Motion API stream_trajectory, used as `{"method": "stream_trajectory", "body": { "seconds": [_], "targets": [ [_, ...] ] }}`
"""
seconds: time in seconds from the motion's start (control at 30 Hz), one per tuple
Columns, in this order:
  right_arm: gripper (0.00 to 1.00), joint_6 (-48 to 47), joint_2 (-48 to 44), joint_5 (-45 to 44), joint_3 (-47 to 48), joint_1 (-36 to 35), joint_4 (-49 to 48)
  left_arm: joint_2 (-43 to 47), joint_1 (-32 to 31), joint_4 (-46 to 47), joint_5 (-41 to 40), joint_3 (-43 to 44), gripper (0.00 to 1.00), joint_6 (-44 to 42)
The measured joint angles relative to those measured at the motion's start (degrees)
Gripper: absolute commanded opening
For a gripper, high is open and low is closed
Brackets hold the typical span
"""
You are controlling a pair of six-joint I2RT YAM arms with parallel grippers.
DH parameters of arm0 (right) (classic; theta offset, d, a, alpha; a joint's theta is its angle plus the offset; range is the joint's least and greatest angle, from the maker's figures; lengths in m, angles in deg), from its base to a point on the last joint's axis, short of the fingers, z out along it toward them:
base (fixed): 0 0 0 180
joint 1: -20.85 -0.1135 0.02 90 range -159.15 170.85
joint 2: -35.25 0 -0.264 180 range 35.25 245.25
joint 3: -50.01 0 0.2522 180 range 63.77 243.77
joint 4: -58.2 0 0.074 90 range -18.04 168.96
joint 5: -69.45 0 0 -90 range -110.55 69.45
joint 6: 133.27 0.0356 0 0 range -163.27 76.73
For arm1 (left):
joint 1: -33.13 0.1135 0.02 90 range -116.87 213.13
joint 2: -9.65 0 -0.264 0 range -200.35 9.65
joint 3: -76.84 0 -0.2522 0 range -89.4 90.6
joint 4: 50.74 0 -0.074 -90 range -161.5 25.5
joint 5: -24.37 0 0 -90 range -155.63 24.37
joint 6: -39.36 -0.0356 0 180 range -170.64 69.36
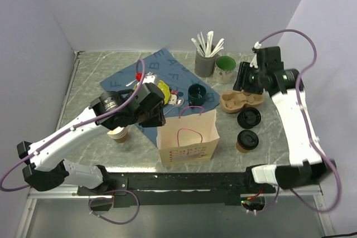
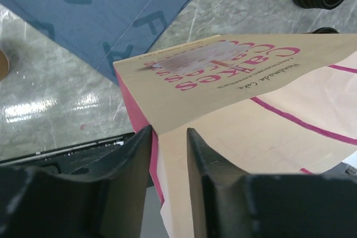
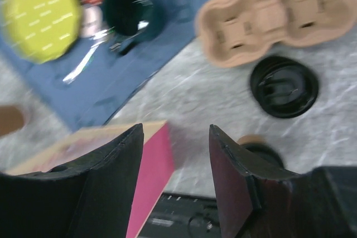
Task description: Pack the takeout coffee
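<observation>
The paper bag (image 1: pixel 187 137) stands upright near the table's (image 1: pixel 262 71) front edge, between the two arms, with its pink cord handles up. The left gripper (image 2: pixel 168 132) straddles the bag's rim at its left corner. One finger (image 2: pixel 131 165) is against the pink side fold and the other lies over the bag's open inside, but I cannot tell whether they already pinch the paper. The right gripper (image 3: pixel 175 129) hangs over the back right of the table with its fingers spread and nothing between them. The takeout coffee (image 1: pixel 246 140), one brown cup with a black lid, stands on the marble right of the bag and close to the front edge. It is apart from both grippers, and a strip of bare tabletop separates it from the bag's right wall. One small stack of black lids (image 1: pixel 249 118) lies just behind the coffee, and one pulp cup carrier (image 1: pixel 241 100) sits behind that. There are two mugs: a dark green mug (image 1: pixel 196 93) on the blue mat (image 1: pixel 167 65) and a green-lined mug (image 1: pixel 225 68) touching one grey holder (image 1: pixel 204 65) of white sticks. One stack of paper cups (image 1: pixel 118 134) stands under the left arm, left of the bag.
</observation>
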Motion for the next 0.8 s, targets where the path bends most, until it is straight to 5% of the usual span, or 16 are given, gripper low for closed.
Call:
{"method": "stream_trajectory", "body": {
  "seconds": [0.23,0.47,0.63,0.8],
  "targets": [
    [0.64,-5.2,15.2,-2.9,0.0,7.4,-2.8,0.0,0.0,3.0,0.0,-0.3,0.34,-3.7],
    [0.66,-7.4,25.9,-5.7,-0.2,8.8,-3.9,0.1,0.1,4.3,0.7,-0.8,0.68,-5.7],
    [0.68,-10.7,29.0,-5.6,-0.2,9.5,-6.3,0.4,0.2,4.5,2.4,-0.7,0.78,-6.4],
    [0.68,-14.5,34.0,-4.3,1.7,9.7,-6.9,1.7,0.2,3.5,2.0,-0.7,0.99,-6.8]
  ]
}}
